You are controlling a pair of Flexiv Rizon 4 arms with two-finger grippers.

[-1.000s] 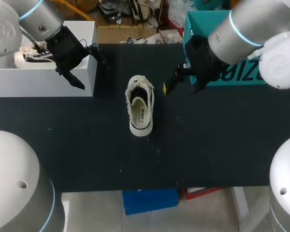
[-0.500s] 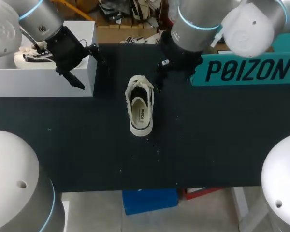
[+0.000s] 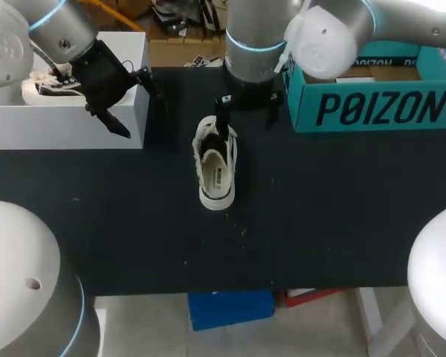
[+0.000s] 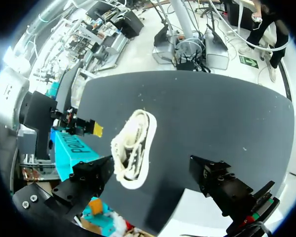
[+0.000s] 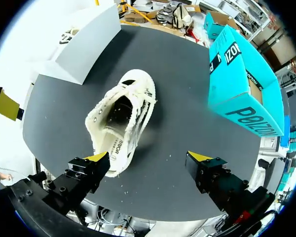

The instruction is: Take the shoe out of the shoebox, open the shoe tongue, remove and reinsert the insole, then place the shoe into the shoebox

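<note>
The sneaker sits on its sole on the black table, outside the teal shoebox; its long axis runs near to far, toe toward the far edge; opening the tongue looks to be next; the right gripper hangs above it, fingers wide apart, and needs to descend onto the tongue; the left gripper is likewise spread and empty.

Shoe well apart from white box, shoebox

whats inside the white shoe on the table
A pale insole with dark print lies in the shoe, visible through the open collar. Its front part is hidden under the tongue and laces, so the toe end cannot be seen.
</note>
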